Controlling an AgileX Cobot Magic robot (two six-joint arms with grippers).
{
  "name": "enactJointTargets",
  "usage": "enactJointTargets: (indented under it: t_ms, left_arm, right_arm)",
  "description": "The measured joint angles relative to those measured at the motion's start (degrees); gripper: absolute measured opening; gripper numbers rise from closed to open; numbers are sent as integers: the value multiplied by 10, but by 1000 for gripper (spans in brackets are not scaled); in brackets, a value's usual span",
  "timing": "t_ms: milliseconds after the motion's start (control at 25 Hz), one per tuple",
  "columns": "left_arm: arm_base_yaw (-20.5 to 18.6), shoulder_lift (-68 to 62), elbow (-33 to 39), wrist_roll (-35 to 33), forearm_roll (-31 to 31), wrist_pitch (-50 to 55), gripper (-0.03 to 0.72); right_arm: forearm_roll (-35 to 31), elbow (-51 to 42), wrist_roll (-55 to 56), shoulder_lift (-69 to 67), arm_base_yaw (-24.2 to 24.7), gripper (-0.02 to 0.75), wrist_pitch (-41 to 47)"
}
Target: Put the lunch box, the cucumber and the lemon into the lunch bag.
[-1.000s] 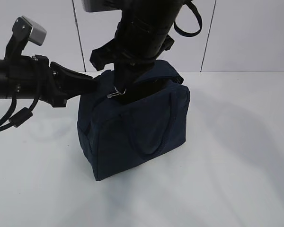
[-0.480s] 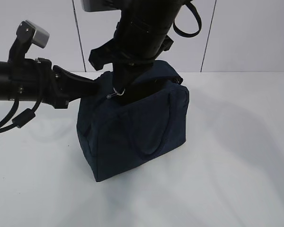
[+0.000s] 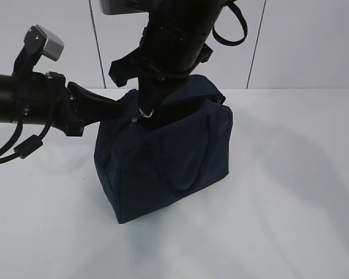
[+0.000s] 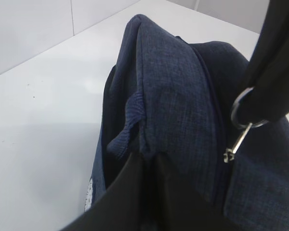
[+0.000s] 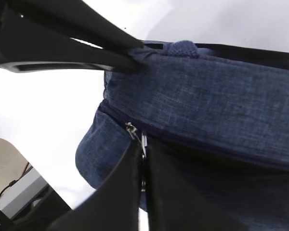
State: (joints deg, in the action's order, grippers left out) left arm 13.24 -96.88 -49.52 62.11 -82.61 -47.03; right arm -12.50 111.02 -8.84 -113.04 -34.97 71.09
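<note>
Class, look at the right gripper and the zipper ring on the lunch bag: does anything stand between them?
Nothing visible does. The right gripper is shut on the zipper ring of the lunch bag. The left gripper pinches the bag's top edge at the same end.

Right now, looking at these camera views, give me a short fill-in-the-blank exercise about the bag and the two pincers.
1. The lunch bag stands on a ____ table.
2. The left pincer is shut on the bag's ____ edge.
3. The right pincer is shut on the metal ____ of the zipper pull.
4. The bag's fabric is dark ____.

Missing words: white; fabric; ring; navy
</note>
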Motion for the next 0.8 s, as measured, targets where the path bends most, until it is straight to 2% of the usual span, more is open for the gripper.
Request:
enactJointTargets:
  t_ms: [400,800]
  left_arm:
    - [-17,0,0,7,-15,-12,15]
    - [-18,0,-3,18,-37,-19,14]
  right_arm:
    - [34,0,5,0,0,20,0]
    - [62,-1,5,0,0,20,-26]
